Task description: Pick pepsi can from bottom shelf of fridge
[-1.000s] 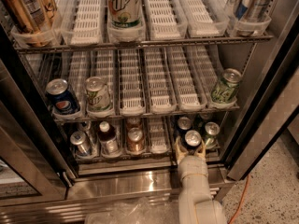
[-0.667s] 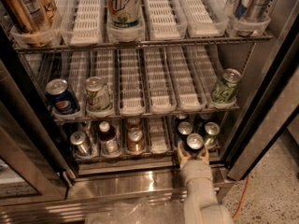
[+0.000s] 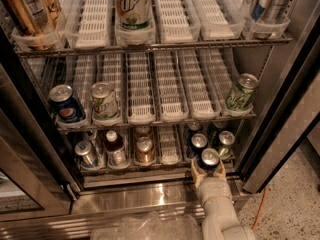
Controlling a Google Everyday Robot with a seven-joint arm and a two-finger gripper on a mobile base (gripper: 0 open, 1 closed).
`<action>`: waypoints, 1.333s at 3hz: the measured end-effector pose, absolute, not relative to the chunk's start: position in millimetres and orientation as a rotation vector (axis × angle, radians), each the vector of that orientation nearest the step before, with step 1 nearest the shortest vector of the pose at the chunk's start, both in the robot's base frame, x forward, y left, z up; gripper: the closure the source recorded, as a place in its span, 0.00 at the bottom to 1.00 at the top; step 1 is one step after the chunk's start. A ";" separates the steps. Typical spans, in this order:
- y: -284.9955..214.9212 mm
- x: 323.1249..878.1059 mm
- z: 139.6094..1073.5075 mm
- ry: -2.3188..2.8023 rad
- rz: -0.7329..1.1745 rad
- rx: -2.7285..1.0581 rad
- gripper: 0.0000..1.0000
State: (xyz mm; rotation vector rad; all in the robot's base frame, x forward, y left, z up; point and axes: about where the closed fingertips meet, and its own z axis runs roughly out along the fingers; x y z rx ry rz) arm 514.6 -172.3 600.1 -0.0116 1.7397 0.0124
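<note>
Since a second ago we see the arm (image 3: 220,215) draw back slightly, bringing the pepsi can (image 3: 209,159) nearer the sill (image 3: 140,194). The gripper (image 3: 209,170) sits just above the sill's right end, its pale fingers (image 3: 195,172) pinching the pepsi can from both sides. The can is held upright at the front edge of the bottom shelf (image 3: 169,149) of the fridge (image 3: 280,99), just behind the sill. Another dark can (image 3: 198,142) stands further behind the sill.
</note>
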 end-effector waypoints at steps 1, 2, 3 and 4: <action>-167.4 487.2 581.4 1.777 0.042 -0.064 1.00; -168.5 485.1 580.0 1.781 0.053 -0.058 1.00; -167.9 483.2 579.2 1.765 0.091 -0.095 1.00; -174.7 474.9 575.4 1.745 0.133 -0.153 1.00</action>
